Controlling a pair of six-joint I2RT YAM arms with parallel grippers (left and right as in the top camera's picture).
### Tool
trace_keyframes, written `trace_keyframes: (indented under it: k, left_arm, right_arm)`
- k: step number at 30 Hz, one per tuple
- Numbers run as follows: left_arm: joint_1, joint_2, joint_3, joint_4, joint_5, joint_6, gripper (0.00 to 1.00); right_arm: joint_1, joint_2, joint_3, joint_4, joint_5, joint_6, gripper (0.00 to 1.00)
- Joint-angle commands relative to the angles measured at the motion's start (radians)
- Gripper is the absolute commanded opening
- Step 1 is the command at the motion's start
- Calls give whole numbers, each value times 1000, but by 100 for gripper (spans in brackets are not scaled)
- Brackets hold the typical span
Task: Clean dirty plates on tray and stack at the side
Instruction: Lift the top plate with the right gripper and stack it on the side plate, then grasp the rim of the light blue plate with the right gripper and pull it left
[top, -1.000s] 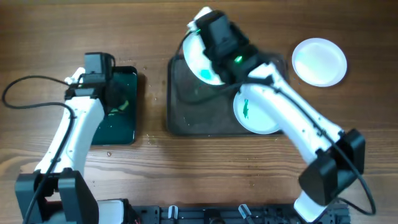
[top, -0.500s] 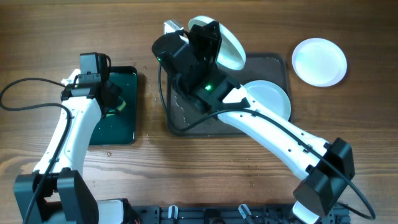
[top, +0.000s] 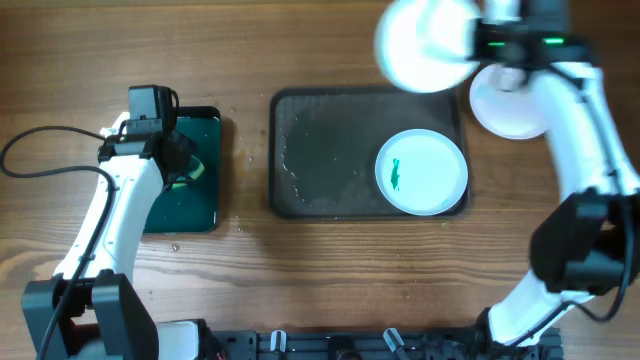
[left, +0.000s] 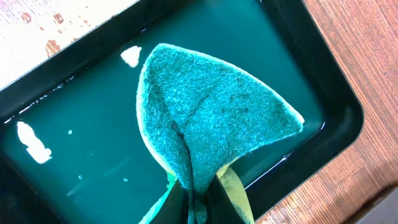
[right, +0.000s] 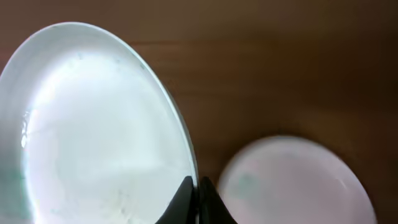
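My right gripper (right: 194, 199) is shut on the rim of a pale blue plate (right: 93, 137), held in the air above the tray's far right corner, blurred in the overhead view (top: 425, 42). A white plate (top: 512, 108) lies on the table to the right of the tray, partly under the arm; it also shows in the right wrist view (right: 292, 180). Another white plate (top: 425, 172) with a teal-green smear lies on the dark tray (top: 320, 150). My left gripper (left: 198, 208) is shut on a teal-green sponge (left: 214, 118) over the small black tray.
The small black tray (top: 205, 215) with teal-green liquid sits at the left; its rim shows in the left wrist view (left: 336, 118). Crumbs lie on the wood between the two trays. The left arm's cable loops at the far left.
My right arm has swung from the tray's far left to the far right, carrying the pale blue plate off the tray. The left arm has barely moved.
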Motion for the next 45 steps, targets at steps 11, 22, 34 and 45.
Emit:
trace_keyframes:
  k: [11, 22, 34, 45]
  left_arm:
    - [6, -11, -3, 16, 2, 9, 4]
    - [6, -11, -3, 19, 6, 9, 4]
    - [5, -11, -3, 19, 13, 9, 4]
    - [5, -11, -3, 20, 21, 9, 4]
  right_arm:
    - [-405, 185, -3, -122, -96, 230, 8]
    - [-327, 186, -3, -155, -396, 24, 65]
    - [102, 186, -113, -325, -4, -436, 70]
    - [152, 186, -171, -356, 142, -398, 69]
